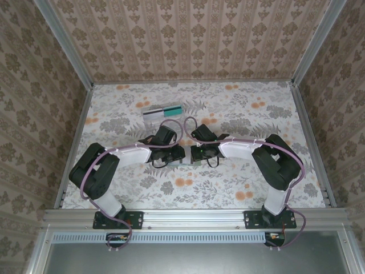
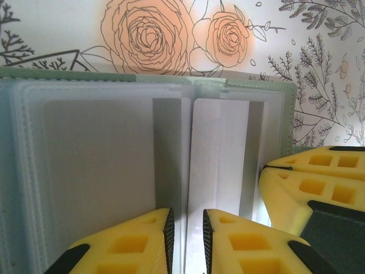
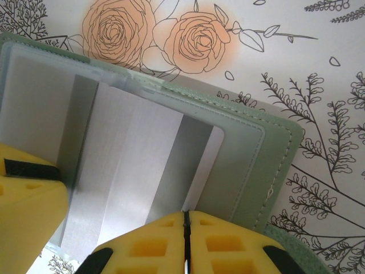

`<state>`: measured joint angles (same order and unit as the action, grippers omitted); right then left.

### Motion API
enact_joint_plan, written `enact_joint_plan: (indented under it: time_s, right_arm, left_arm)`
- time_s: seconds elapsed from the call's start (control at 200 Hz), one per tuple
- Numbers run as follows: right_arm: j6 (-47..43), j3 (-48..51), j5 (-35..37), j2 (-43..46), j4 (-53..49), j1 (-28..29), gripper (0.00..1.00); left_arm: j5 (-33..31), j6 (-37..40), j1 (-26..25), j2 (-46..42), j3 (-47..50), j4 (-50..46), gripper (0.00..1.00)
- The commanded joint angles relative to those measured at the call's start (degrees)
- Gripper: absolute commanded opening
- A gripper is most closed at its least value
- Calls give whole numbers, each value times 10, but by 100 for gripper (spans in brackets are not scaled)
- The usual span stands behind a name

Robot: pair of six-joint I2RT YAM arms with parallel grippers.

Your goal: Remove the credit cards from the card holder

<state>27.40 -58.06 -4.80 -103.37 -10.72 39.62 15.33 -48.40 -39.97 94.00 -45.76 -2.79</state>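
Observation:
The green card holder (image 1: 183,162) lies open on the table between both grippers. Its clear inner sleeves (image 2: 97,165) face up inside the green cover (image 3: 256,165). A white credit card with a grey stripe (image 3: 142,154) sits at the right-hand pocket, and my right gripper (image 3: 185,220) is slightly open at its near edge. My left gripper (image 2: 187,234) stands over the middle fold, its jaws a narrow gap apart on either side of a sleeve edge without pinching it. The right gripper's yellow fingers (image 2: 311,182) appear beside it. From above, the left gripper (image 1: 173,153) and the right gripper (image 1: 195,153) nearly meet.
Loose cards, one white-grey and one teal (image 1: 162,112), lie in a clear plastic tray on the floral table (image 1: 256,120) behind the grippers. Patterned walls close in the back and both sides, and a metal rail (image 1: 194,217) runs along the near edge.

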Motion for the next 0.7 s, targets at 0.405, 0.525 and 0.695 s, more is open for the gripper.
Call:
enact_joint_plan:
  time_s: [0.405,0.525,0.695]
  right_arm:
    - [13,-12,-20,-29,3,13,12]
    - [13,-13,-19,-31,3,14,12]
    - [13,-12,-17,-29,3,14,12]
  left_arm:
    - [9,10,5,-1,1,-10,21]
    - [11,10,4,0,1,-9,21]
    - [-10,14,4,2,-8,-47,21]
